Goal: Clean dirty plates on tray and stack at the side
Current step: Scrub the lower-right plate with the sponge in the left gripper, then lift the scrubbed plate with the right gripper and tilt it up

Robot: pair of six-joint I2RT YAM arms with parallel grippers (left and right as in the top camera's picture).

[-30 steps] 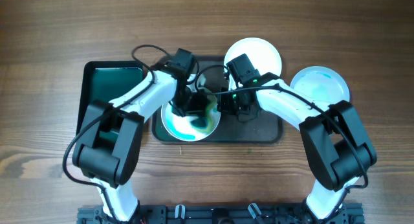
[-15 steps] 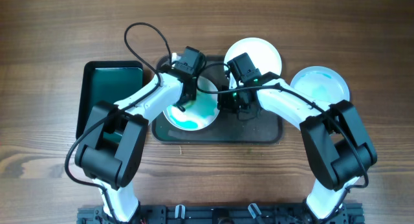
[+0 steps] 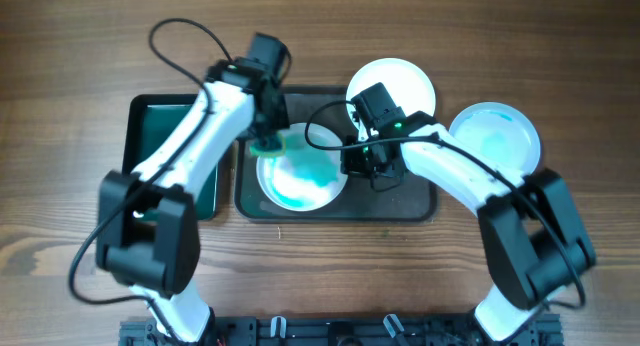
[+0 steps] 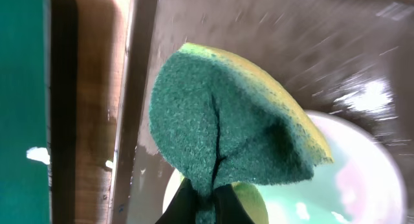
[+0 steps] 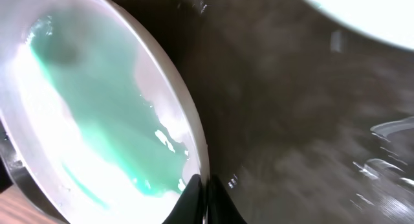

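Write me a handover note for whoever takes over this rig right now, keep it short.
Left end effector: shut on the sponge, by the far-left rim of the smeared plate.
Right end effector: shut on that plate's right rim, on the dark tray.
White plate and faintly teal plate sit apart on the right, unstacked.
To do: wipe off the teal smear, then stack.

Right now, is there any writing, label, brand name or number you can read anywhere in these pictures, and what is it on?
None can be read.
The sponge, the smeared plate, the black tray and the green tray show no words, numbers or logos.
Both wrist views are blurred, so any fine print there could not be read.
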